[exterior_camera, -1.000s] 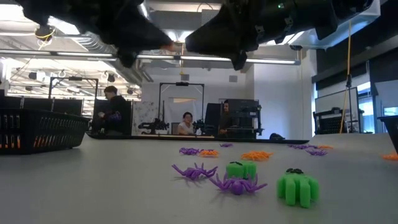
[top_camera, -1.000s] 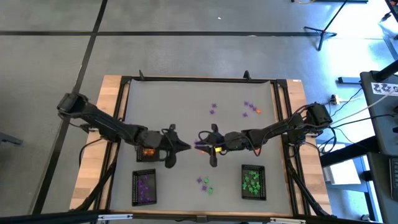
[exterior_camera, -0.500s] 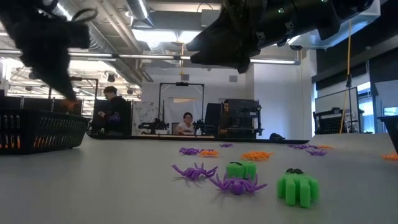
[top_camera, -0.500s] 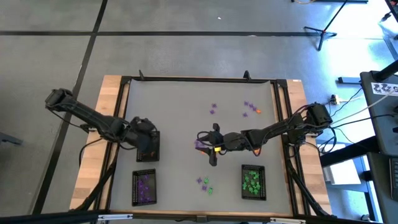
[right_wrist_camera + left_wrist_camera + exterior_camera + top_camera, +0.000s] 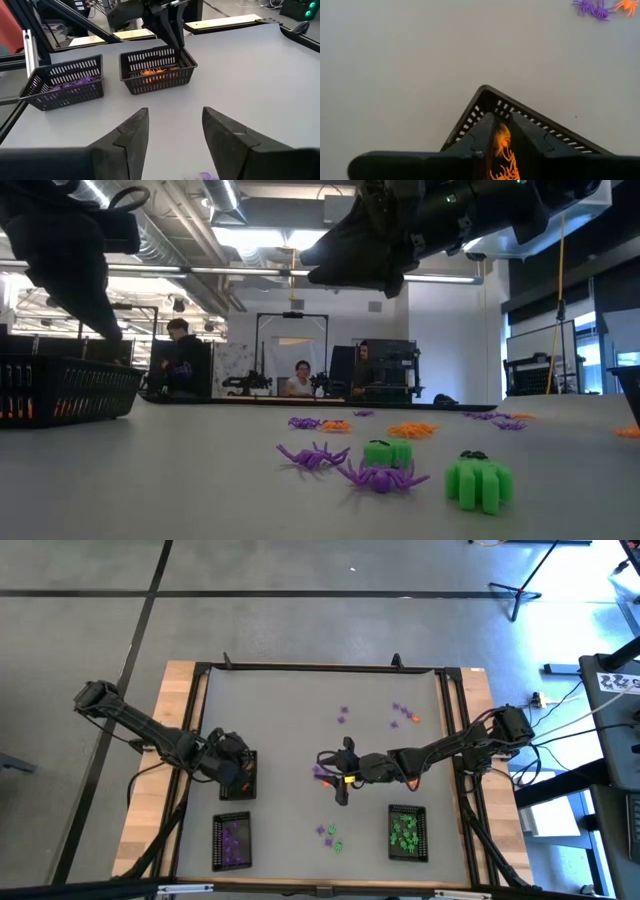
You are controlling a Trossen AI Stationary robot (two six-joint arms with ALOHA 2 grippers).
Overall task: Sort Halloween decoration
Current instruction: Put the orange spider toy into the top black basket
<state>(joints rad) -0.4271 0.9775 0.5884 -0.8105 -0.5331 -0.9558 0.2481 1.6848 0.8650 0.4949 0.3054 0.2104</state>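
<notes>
Looking down from the high view, I see my left gripper (image 5: 238, 772) over the tray with orange pieces (image 5: 243, 780) at the table's left side. My right gripper (image 5: 328, 766) hangs near the table's middle, above a purple trinket (image 5: 320, 772). Loose purple and orange trinkets (image 5: 404, 713) lie farther back, and some green ones (image 5: 333, 842) between the purple tray (image 5: 232, 841) and the green tray (image 5: 407, 832).

In the low view, purple spiders (image 5: 380, 476) and green pieces (image 5: 478, 481) rest on the table.

In the left wrist view, the fingers (image 5: 481, 138) stand slightly apart over an orange trinket (image 5: 502, 141) in the tray; I cannot tell whether they pinch it.

In the right wrist view, the fingers (image 5: 133, 134) are spread wide and hold nothing.
</notes>
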